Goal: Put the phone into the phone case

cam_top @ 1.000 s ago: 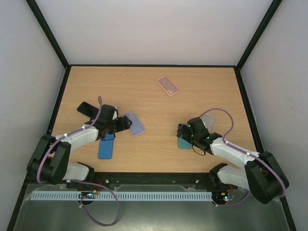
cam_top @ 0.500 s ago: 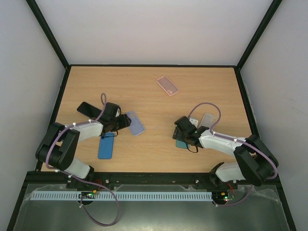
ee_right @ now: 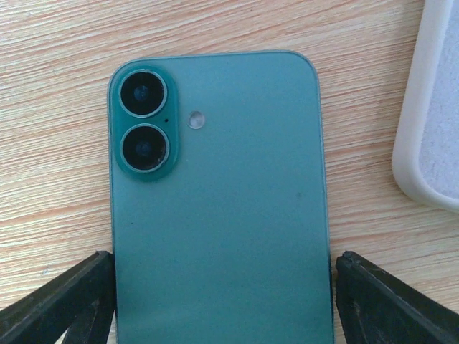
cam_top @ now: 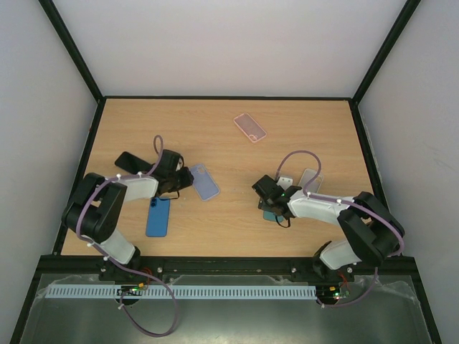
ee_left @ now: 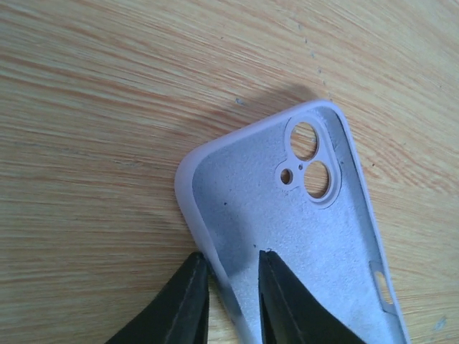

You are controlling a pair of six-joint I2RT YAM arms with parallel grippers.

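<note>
A teal phone (ee_right: 219, 215) lies back up on the table, its two lenses at the far end. My right gripper (ee_right: 224, 269) is open, with one finger at each long side of the phone and a sliver of wood showing on either side. From above, the right gripper (cam_top: 267, 201) covers most of the teal phone (cam_top: 271, 213). A lilac phone case (ee_left: 287, 229) lies inside up. My left gripper (ee_left: 233, 261) straddles its near-left rim with narrow jaws: the outer finger touches the rim, the inner one stands apart from it over the case floor. The lilac case (cam_top: 204, 181) lies right of the left gripper (cam_top: 185, 179).
A blue phone (cam_top: 158, 216) lies near the left arm, and a black object (cam_top: 133, 163) sits behind it. A pink case (cam_top: 249, 127) rests at the back middle. A pale case (cam_top: 310, 179) lies just right of the teal phone, its rim (ee_right: 430, 107) close by.
The left gripper narrowed its jaws around the lilac case's rim after swinging toward it. The right arm turned its wrist over the teal phone, its jaws closing a little.
</note>
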